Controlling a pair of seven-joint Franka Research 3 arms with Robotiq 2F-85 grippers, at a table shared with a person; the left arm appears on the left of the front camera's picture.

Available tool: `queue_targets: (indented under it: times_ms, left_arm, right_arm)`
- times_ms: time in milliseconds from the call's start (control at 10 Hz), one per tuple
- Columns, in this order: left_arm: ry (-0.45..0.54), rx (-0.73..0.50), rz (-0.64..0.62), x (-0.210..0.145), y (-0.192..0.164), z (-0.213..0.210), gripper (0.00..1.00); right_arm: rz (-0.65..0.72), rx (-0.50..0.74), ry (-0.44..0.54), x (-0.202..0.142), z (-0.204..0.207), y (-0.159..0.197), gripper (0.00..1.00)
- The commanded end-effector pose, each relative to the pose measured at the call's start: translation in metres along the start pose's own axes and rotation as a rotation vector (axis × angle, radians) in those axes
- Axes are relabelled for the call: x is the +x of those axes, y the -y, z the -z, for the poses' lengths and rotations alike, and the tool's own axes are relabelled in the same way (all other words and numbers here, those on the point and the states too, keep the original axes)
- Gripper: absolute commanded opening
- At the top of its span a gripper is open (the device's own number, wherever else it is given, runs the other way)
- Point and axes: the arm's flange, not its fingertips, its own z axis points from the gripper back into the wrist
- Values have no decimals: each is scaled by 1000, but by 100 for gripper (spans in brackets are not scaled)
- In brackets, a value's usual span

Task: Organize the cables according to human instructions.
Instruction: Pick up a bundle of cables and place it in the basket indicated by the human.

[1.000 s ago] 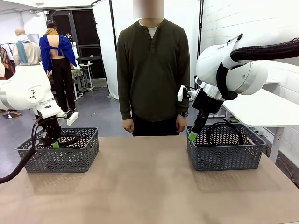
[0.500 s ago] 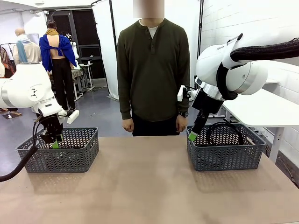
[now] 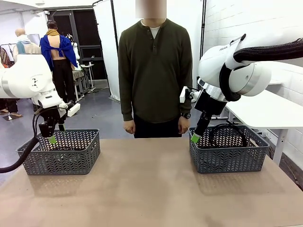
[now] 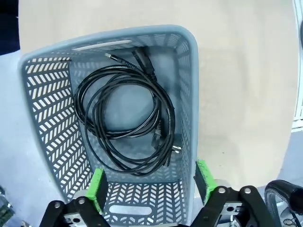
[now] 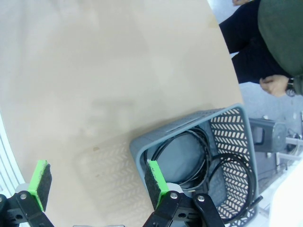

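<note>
Two grey plastic baskets with herringbone-slotted walls stand on the tan surface (image 3: 151, 189), one at each side, so each arm has its own bin to sort into. In the left wrist view the left claw (image 4: 150, 185) hangs above the left basket (image 4: 187, 94) with its green pads spread wide and nothing between them. Directly below it a thin black power cord wound in a loose round coil (image 4: 125, 120) lies flat on the basket floor, plug ends tucked toward the walls; it looks like a cable already sorted into that bin.

The right claw (image 5: 97, 182) is also spread wide and empty, poised over the near corner of the right basket (image 5: 135, 153). Inside that basket lie more black coiled cords (image 5: 199, 156), one loop arching up above the rim in the front view.

The person in a dark green shirt (image 3: 154, 61) stands at the far side, arms down, giving no visible signal, so the right arm probably waits for the next instruction, while the left rises from its basket, having just let go of the cord.
</note>
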Motion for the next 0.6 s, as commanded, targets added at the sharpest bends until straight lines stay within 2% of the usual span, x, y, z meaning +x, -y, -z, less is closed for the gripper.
queue_targets:
  times_ms: [0,100,200,300,500]
  left_arm:
    - [2,-28,23,-7,-9,-7,100]
    - [16,-32,4,-9,-8,-10,100]
    - [64,-97,-26,-13,-3,-11,100]
    - [0,-16,-4,-2,-3,-8,100]
    - [0,-16,-4,-2,-3,-8,100]
  right_arm:
    - [5,-1,-1,0,0,-1,100]
    - [5,-1,-1,0,0,-1,100]
    - [5,-1,-1,0,0,-1,100]
    - [5,-1,-1,0,0,-1,100]
    - [5,-1,-1,0,0,-1,100]
